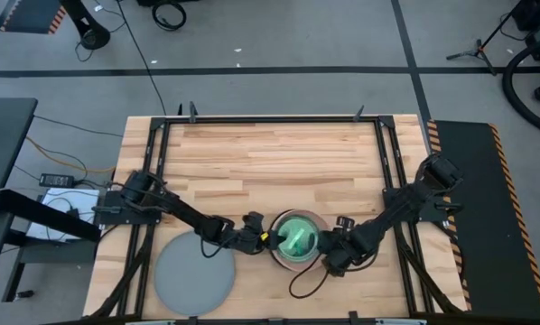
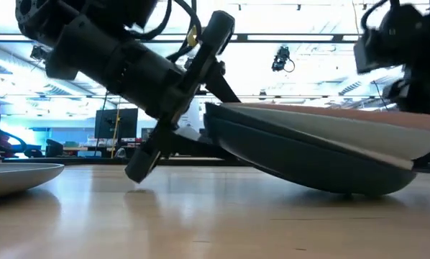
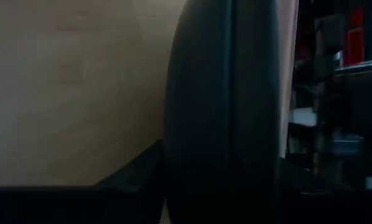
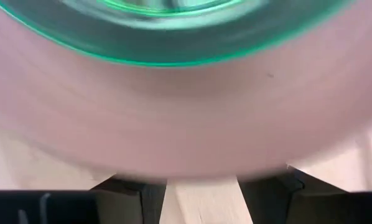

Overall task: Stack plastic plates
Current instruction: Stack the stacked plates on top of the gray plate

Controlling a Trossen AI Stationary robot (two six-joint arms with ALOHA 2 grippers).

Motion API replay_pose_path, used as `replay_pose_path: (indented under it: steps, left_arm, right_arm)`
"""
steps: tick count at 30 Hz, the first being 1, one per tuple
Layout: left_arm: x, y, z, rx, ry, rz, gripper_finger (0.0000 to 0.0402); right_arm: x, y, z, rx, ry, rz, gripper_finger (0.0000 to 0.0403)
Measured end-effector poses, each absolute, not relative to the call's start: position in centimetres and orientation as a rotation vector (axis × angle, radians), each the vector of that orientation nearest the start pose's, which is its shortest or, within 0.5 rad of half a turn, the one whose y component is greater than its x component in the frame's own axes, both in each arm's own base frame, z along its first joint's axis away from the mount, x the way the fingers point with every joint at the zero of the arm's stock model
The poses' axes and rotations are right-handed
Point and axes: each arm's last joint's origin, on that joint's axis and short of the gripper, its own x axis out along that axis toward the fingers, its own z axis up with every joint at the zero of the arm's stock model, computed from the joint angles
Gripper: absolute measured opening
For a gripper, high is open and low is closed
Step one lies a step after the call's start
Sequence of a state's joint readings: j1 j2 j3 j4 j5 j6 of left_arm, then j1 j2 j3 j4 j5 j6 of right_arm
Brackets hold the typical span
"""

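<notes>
A stack of plates [image 1: 297, 239] sits near the table's near edge, lime green on top. In the low view the stack [image 2: 323, 151] shows dark teal at the bottom, a pale plate and salmon pink above. It is tilted, its left rim raised and its underside [image 2: 348, 191] on the wood. My left gripper [image 1: 265, 237] is at that raised rim. My right gripper [image 1: 327, 251] is open at the stack's right rim; its fingers [image 4: 139, 193] are above the table, at about the height of that rim [image 4: 192, 143]. The large grey plate [image 1: 193, 275] lies flat on the table. My left gripper [image 3: 223, 199] holds the stack by its left rim [image 3: 223, 93], coming slanted downward from the table's left. One finger [image 3: 133, 180] is under the dark teal bottom plate and the other above the stack. That side is lifted; the stack's underside stays on the table. I cannot tell whether my right gripper touches the stack.
The grey plate [image 2: 21, 176] lies left of the stack, close under my left arm. A cable loops on the table just near-side of the stack [image 1: 306, 284]. Bare wood [image 1: 279, 162] stretches toward the far edge. Black frame rails run along the table's sides.
</notes>
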State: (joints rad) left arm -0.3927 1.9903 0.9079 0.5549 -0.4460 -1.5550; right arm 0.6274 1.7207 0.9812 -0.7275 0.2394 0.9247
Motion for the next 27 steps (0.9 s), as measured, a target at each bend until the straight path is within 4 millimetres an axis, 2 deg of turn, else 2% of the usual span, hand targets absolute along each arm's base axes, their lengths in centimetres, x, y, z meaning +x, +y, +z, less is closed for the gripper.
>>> replay_pose_path:
  steps: [5,12,18,22,27]
  left_arm:
    - [34.9,-13.1,12.7,-1.245,0.338,0.381,0.0183]
    - [33.7,-12.1,15.4,-1.182,0.39,0.434,0.0183]
    - [32.5,-11.2,19.0,-1.151,0.47,0.328,0.0181]
    - [30.6,-11.2,22.0,-1.104,0.59,0.181,0.0181]
    - [25.6,-11.1,25.1,-1.033,0.858,0.066,0.0181]
  right_arm:
    - [22.4,16.9,17.0,0.198,1.244,-0.348,0.019]
    - [20.7,16.4,19.7,0.287,1.183,-0.407,0.019]
    - [19.4,16.1,21.2,0.33,1.173,-0.408,0.019]
    - [18.8,16.5,21.7,0.382,1.165,-0.393,0.019]
    - [18.0,17.5,21.7,0.443,1.154,-0.404,0.019]
